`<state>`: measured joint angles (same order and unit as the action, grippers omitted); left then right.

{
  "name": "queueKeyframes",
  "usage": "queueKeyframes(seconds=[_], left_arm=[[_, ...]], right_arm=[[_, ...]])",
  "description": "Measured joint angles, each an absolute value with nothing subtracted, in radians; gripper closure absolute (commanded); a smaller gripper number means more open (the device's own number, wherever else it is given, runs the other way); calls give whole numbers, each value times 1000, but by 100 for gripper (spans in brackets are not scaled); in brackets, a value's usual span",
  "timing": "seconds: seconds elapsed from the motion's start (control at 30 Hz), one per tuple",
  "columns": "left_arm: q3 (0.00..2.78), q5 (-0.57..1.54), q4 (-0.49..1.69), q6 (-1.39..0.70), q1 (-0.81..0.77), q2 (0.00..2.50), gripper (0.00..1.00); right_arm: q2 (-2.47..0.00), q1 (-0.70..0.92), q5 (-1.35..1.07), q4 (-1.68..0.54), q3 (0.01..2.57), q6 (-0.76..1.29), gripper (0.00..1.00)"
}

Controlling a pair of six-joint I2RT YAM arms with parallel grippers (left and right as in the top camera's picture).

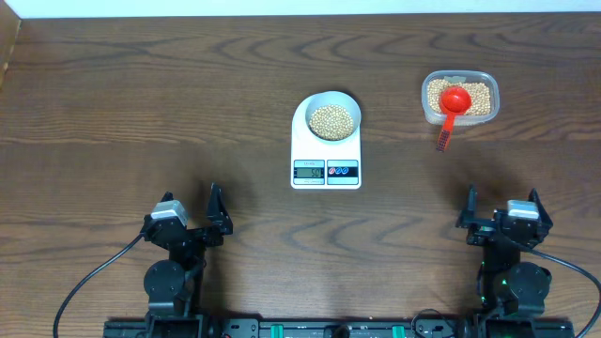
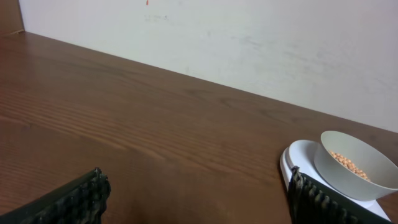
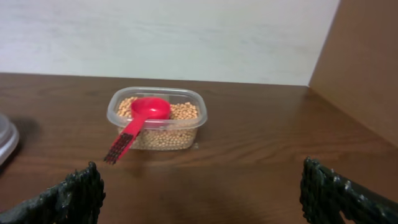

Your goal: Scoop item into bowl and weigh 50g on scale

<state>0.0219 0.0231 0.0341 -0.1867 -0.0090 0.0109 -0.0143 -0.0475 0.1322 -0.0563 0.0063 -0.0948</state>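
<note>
The bowl [image 1: 355, 101] of beans [image 1: 333, 120] sits on the scale [image 1: 310, 148]. Only the top view shows the scale's little screen [image 1: 309, 170]. The right wrist view shows a red scoop [image 3: 142, 115] lying in a clear tub [image 3: 194, 127]. The left gripper [image 2: 196, 208] and right gripper [image 3: 199, 199] are spread wide, holding nothing.

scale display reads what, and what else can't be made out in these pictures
- scale display, overhead view: digits too small to read.
- Same display, left wrist view: hidden behind a finger of the left pincer and cut off by the bottom edge.
- white sliver, right wrist view: cut off by the left edge, too little to identify.
- beans in the bowl: only the top layer shows, depth hidden.
</note>
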Motion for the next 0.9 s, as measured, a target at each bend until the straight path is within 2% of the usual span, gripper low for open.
queueKeyframes(seconds=[0.9], left_arm=[[22,23,34,-187,-9,11,7]], right_arm=[[-14,-47,154,-55,6,-58,1]])
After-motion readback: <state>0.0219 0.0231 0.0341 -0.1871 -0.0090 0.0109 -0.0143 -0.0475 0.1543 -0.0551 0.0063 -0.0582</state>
